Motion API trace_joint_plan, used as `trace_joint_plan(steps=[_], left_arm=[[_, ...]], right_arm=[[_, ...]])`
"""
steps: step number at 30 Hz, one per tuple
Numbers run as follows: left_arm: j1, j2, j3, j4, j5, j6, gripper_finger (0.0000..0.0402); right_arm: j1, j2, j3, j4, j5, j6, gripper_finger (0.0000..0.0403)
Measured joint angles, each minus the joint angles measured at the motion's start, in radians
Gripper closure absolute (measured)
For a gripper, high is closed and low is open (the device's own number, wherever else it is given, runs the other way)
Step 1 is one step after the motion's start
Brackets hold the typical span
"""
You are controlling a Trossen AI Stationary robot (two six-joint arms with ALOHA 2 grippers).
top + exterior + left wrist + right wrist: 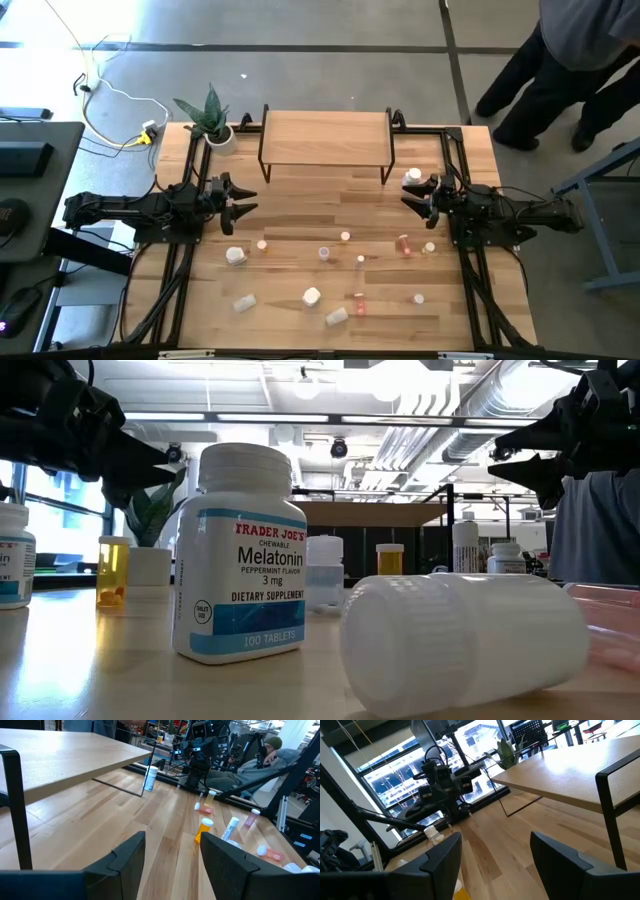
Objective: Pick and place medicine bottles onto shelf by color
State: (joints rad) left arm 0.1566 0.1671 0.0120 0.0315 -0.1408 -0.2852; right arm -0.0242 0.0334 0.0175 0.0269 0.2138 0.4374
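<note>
Several small medicine bottles lie and stand scattered on the near half of the wooden table: white ones, orange ones and pinkish ones. One white bottle stands by the shelf's right leg. In the low view a white Melatonin bottle stands upright beside a white one on its side. The shelf, a light-wood board on thin black legs, stands at the far middle with a bare top. My left gripper hovers open at the table's left. My right gripper hovers open at the right. Neither has anything between its fingers.
A potted plant stands at the table's far left corner. Black frame rails run along both sides of the table. A person stands beyond the far right corner. Bare wood lies between the shelf and the bottles.
</note>
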Motion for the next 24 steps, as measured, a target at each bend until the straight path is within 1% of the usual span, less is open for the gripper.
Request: trace_joint_plan(steps=[20,24], left_arm=[[0.0,0.0,0.0,0.001,0.0,0.0,0.0222],[0.0,0.0,0.0,0.003,-0.03,-0.026,0.0222]], right_arm=[[0.0,0.0,0.0,0.0,0.0,0.0,0.0175],[0.0,0.0,0.0,0.0,0.0,0.0,0.0175]])
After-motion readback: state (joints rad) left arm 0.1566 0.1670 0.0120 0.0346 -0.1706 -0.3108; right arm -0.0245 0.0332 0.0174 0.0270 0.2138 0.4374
